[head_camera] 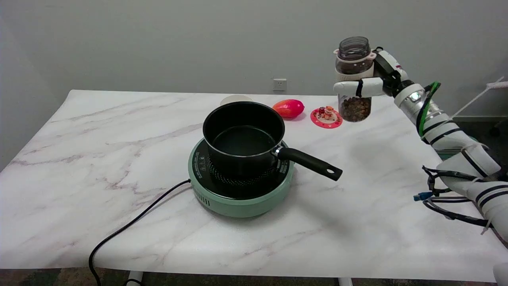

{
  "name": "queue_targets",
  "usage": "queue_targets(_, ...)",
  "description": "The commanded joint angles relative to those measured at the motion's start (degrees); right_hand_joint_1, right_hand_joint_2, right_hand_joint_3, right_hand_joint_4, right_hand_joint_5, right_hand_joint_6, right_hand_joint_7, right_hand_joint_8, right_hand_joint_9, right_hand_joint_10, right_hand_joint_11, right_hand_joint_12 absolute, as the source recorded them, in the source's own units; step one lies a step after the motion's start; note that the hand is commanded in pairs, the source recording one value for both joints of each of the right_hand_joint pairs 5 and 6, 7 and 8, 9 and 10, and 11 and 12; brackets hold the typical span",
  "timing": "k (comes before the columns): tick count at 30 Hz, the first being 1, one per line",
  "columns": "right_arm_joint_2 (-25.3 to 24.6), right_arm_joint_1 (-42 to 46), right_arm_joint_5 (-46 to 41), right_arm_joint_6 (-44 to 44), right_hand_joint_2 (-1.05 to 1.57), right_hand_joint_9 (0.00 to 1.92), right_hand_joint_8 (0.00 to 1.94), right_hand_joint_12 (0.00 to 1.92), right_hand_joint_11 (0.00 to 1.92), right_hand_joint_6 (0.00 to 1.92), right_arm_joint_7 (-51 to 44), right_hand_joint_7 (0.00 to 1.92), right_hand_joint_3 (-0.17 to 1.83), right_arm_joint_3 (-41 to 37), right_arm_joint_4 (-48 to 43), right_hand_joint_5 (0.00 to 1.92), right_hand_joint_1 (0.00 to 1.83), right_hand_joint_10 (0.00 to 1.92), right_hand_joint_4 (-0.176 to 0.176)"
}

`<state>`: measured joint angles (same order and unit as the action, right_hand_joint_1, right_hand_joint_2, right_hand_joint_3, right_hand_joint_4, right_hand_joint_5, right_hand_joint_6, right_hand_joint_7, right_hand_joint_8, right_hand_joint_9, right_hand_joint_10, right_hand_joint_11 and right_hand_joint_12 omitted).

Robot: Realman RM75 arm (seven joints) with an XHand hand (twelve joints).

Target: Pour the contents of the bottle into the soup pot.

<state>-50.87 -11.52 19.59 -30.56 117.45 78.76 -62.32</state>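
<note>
Upright bottle (353,79) w/ brown bits

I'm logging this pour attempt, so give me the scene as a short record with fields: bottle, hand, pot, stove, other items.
bottle: clear jar, open top, upright, brown contents in its lower part, held in the air to the right of the pot
right hand: grips the jar around its middle
pot: black, looks empty, handle toward the right
stove: green cooker under the pot, black cord running off the table's front edge
other items: red fruit, pink lid, both behind the pot
</note>
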Motion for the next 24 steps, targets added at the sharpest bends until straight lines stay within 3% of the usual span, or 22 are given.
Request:
queue_targets(1, 1.7, -6.6, 15.8, 3.2, 1.27, 1.44, 1.78, 1.25, 1.25, 1.83, -0.9, 1.78, 0.38, 4.7, -9.1, 1.83, 1.39, 1.44, 0.000)
queue_targets(10, 1.5, -5.1, 18.9, 8.0, 1.22, 1.42, 1.77, 1.24, 1.24, 1.81, -7.7, 1.77, 0.41, 6.1, -17.8, 1.81, 1.41, 1.42, 0.000)
queue_targets(17, 1.4, -3.7, 32.8, 11.3, 1.16, 1.40, 1.76, 1.22, 1.22, 1.78, -9.3, 1.76, 0.44, 6.4, -26.2, 1.78, 1.43, 1.40, 0.000)
queue_targets(24, 1.5, -4.6, 41.2, 11.2, 1.08, 1.38, 1.74, 1.20, 1.20, 1.77, -9.6, 1.74, 0.49, 8.3, -28.3, 1.77, 1.44, 1.38, 0.000)
